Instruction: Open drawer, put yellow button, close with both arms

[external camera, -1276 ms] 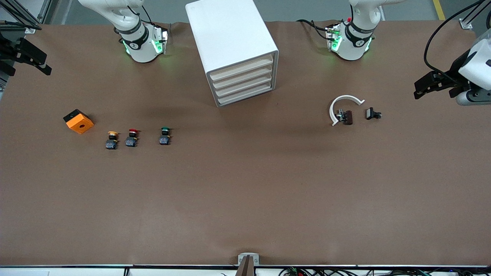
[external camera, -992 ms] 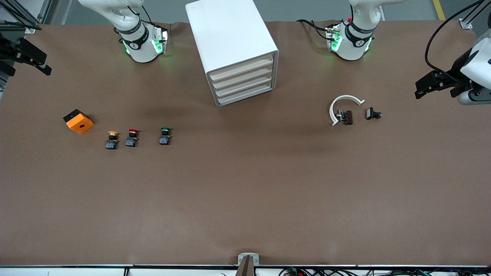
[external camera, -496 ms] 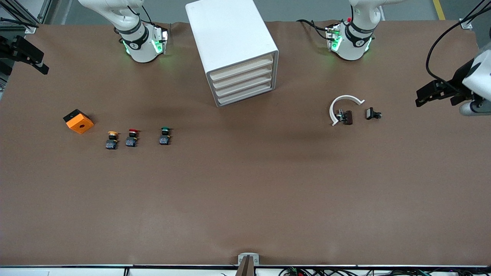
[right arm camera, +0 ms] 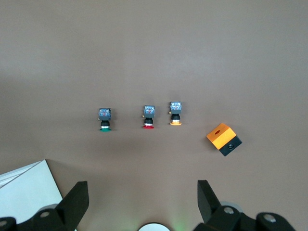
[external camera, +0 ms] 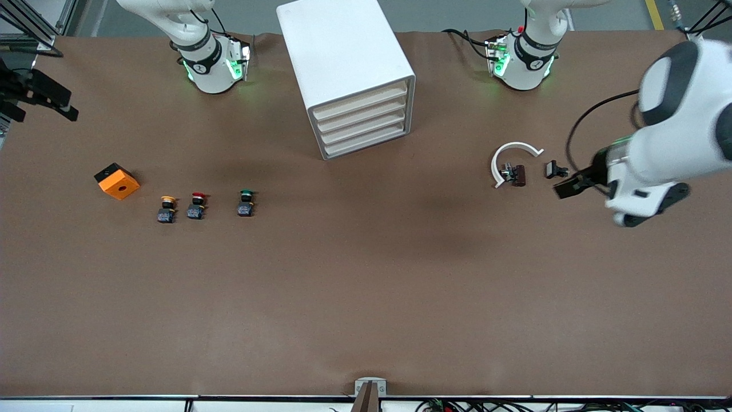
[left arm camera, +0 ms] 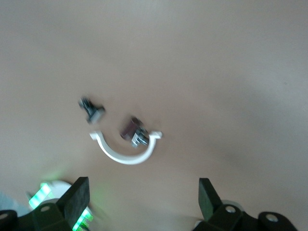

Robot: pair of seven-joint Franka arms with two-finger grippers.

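- Up at the table's edge toward the right arm's end, the right gripper [external camera: 40,97] hangs in the air with its fingers [right arm camera: 73,202] spread wide and nothing between them.
- Its wrist view looks down on three buttons in a row and an orange block [right arm camera: 224,139].
- Yellow button [external camera: 167,209] lies on the table mat [external camera: 366,297] at the end of that row nearest the orange block, with the red button [external camera: 197,206] just beside it and the green button [external camera: 246,203] a little apart past the red one.
- All three lie nearer the front camera than the cabinet [external camera: 349,74] and toward the right arm's end.
- Cabinet stands between the two arm bases; its top drawer [external camera: 360,102] is closed flush, as are the three below it.
- Left gripper [external camera: 572,186] is over the mat near a small black clip [external camera: 556,169], its fingers [left arm camera: 76,198] also spread and empty.
- A white curved piece [external camera: 509,160] lies beside the clip with a small dark part [external camera: 516,174] inside its arc; both show in the left wrist view too.
- Neither gripper touches any button or the cabinet.
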